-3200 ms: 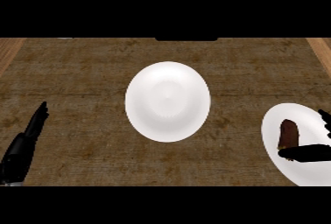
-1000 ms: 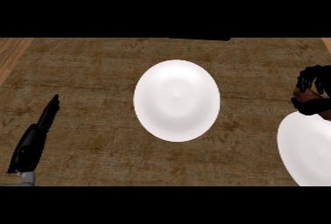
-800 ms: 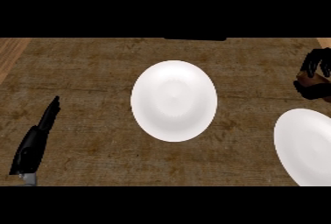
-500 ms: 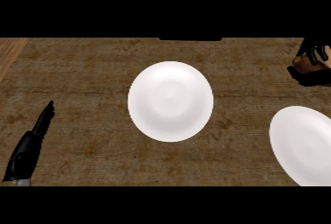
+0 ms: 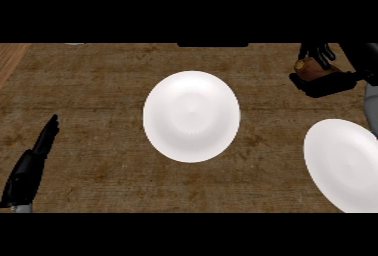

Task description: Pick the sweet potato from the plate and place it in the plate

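1. Gripping the sweet potato [image 5: 307, 68], the robot's right hand [image 5: 325, 75] hangs over the wooden counter [image 5: 96, 85] at about two o'clock in the head view, its black fingers and thumb curled round the vegetable.

2. Only a small orange-brown patch of the sweet potato shows, rounded and dull in tone; the rest is hidden behind the dark fingers, so its full shape cannot be told.

3. The visible patch sits at the upper left of the right hand, at roughly ten o'clock from the palm, enclosed between fingers above and the thumb below.

4. A white plate [image 5: 191, 116] lies at the middle of the counter, well apart from the right hand and toward its eight o'clock, with nothing on it.

5. A second white plate [image 5: 343, 162] lies at four o'clock in the view, cut off by the right edge, directly at six o'clock from the right hand and apart from it; its visible surface carries nothing.

6. The left hand [image 5: 33, 162] rests at eight o'clock near the left edge, fingers straight and together, pointing toward twelve o'clock and holding nothing.
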You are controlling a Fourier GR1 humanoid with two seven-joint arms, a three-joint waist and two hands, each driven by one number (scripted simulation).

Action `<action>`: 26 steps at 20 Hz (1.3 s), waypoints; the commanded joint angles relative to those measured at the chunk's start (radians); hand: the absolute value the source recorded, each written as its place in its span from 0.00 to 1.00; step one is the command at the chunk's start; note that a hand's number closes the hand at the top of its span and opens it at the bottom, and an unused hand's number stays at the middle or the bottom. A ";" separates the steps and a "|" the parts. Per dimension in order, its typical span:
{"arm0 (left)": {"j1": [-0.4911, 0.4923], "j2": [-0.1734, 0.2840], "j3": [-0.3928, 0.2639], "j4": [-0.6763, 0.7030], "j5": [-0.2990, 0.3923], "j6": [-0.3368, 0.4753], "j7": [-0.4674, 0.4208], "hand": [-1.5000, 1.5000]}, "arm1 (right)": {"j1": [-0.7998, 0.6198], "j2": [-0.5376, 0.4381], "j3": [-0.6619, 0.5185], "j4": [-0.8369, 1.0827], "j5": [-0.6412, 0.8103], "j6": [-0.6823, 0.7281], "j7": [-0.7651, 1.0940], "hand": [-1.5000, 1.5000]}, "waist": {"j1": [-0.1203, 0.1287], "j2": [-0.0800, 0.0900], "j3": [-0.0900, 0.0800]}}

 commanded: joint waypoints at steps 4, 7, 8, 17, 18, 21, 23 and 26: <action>0.026 -0.024 -0.002 -0.003 -0.020 0.006 -0.016 0.50 | -0.062 0.194 0.097 -0.117 0.021 0.013 0.246 1.00 | 0.003 0.002 0.000; -0.010 -0.046 -0.024 0.016 -0.046 0.022 -0.016 0.50 | -0.191 0.260 0.124 -0.021 0.042 0.034 0.325 1.00 | 0.009 0.005 0.000; 0.027 -0.028 -0.009 -0.019 -0.030 0.000 -0.011 0.50 | -0.180 0.288 0.138 -0.001 0.066 0.012 0.334 1.00 | 0.012 0.004 0.000; -0.025 -0.037 -0.008 -0.031 -0.034 -0.009 0.029 0.50 | -0.226 0.494 0.267 0.280 0.225 -0.090 0.350 1.00 | 0.021 0.008 0.000; -0.007 -0.028 0.011 -0.002 -0.032 -0.015 0.013 0.50 | -0.187 0.482 0.265 0.255 0.219 -0.067 0.333 1.00 | 0.010 0.005 0.000; -0.037 -0.024 0.033 0.057 -0.018 -0.028 -0.027 0.50 | -0.225 0.511 0.265 0.325 0.182 -0.056 0.335 1.00 | 0.009 0.005 0.000; -0.041 -0.034 0.000 0.016 -0.045 -0.016 -0.009 0.50 | -0.241 0.512 0.329 0.437 0.073 -0.119 0.329 1.00 | 0.039 0.012 0.000; -0.055 -0.002 0.022 -0.018 -0.023 -0.051 0.036 0.50 | -0.254 0.513 0.252 0.561 0.061 -0.225 0.333 0.00 | 0.038 0.013 0.001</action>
